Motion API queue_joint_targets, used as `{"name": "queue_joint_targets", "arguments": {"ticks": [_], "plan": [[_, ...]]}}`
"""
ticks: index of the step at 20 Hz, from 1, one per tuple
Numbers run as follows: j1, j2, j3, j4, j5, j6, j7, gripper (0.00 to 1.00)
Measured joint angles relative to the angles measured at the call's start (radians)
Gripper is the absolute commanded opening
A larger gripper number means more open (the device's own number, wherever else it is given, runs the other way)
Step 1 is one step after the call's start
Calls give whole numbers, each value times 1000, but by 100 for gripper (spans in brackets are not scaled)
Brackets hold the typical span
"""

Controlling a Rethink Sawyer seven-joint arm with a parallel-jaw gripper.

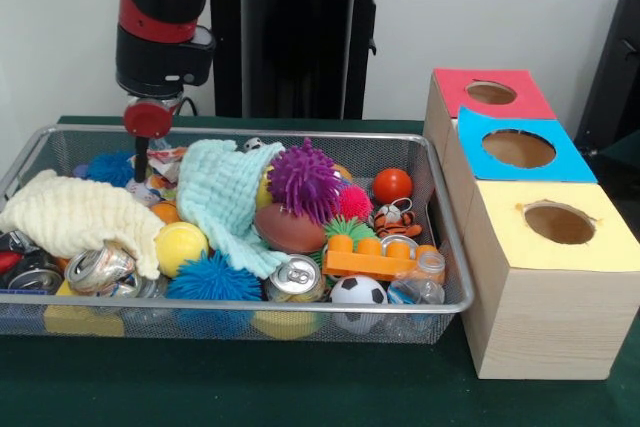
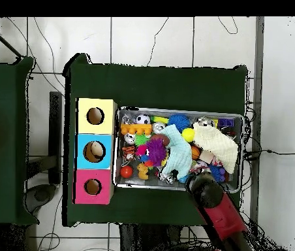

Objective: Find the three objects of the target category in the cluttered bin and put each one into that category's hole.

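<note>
A wire mesh bin (image 1: 445, 217) holds a heap of toys, cloths and cans. Among them are a purple spiky ball (image 1: 303, 179), a blue spiky ball (image 1: 212, 277), a yellow ball (image 1: 180, 245), a brown football (image 1: 290, 229), a red ball (image 1: 392, 185) and a small soccer ball (image 1: 357, 292). My gripper (image 1: 139, 169) reaches down into the bin's far left corner, beside a crumpled wrapper (image 1: 166, 160). In the overhead view the arm (image 2: 207, 191) covers the gripper at the bin's lower right edge (image 2: 236, 189). Nothing shows as held.
Three wooden boxes stand beside the bin, with holes in a red top (image 1: 490, 93), a blue top (image 1: 518, 149) and a yellow top (image 1: 558, 223). A cream cloth (image 1: 75, 217) and a mint cloth (image 1: 225, 197) cover some items. Crushed cans (image 1: 295, 277) and an orange brick (image 1: 380, 257) lie near the front.
</note>
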Motion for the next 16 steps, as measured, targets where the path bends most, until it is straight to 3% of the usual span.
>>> {"name": "queue_joint_targets", "arguments": {"ticks": [13, 14, 16], "plan": [[21, 0, -5, 0, 0, 0, 0, 100], [21, 0, -4, 0, 0, 0, 0, 0], [21, 0, -4, -1, -1, 0, 0, 0]]}}
